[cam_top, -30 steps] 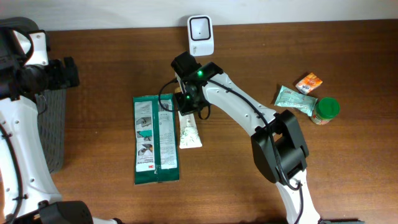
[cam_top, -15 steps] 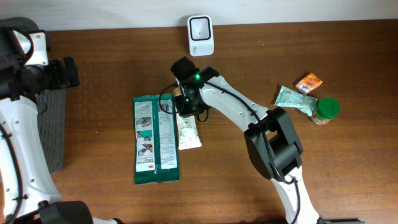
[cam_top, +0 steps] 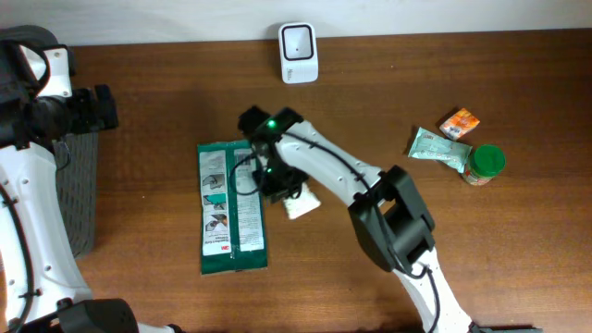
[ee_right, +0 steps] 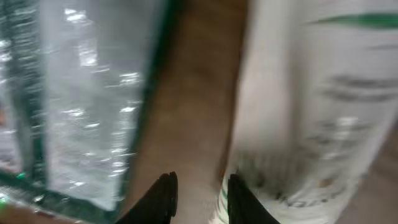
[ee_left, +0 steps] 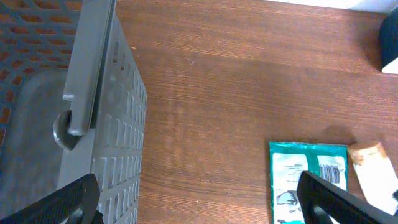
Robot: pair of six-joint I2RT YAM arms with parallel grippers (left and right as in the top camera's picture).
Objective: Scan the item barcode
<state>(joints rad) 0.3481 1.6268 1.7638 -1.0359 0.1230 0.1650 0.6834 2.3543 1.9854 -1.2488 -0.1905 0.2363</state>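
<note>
A white tube [cam_top: 302, 203] lies tilted on the brown table, just right of a green flat packet [cam_top: 231, 208]. My right gripper [cam_top: 276, 180] hovers low between the two. In the blurred right wrist view its jaws [ee_right: 200, 198] stand slightly apart over bare wood, holding nothing, and the right fingertip [ee_right: 241, 200] sits at the edge of the tube [ee_right: 311, 106]. The packet [ee_right: 81, 106] fills the left of that view. The white barcode scanner [cam_top: 298, 40] stands at the table's back edge. My left gripper [ee_left: 199, 205] is wide open and empty at the far left.
A grey basket [cam_top: 79, 190] stands at the left edge, below my left arm. At the right lie an orange packet [cam_top: 460, 122], a pale green pouch [cam_top: 439, 148] and a jar with a green lid [cam_top: 484, 165].
My right gripper moved forward and left, away from the scanner, and its jaws parted a little. The white tube slid right and turned. The left arm stayed still.
</note>
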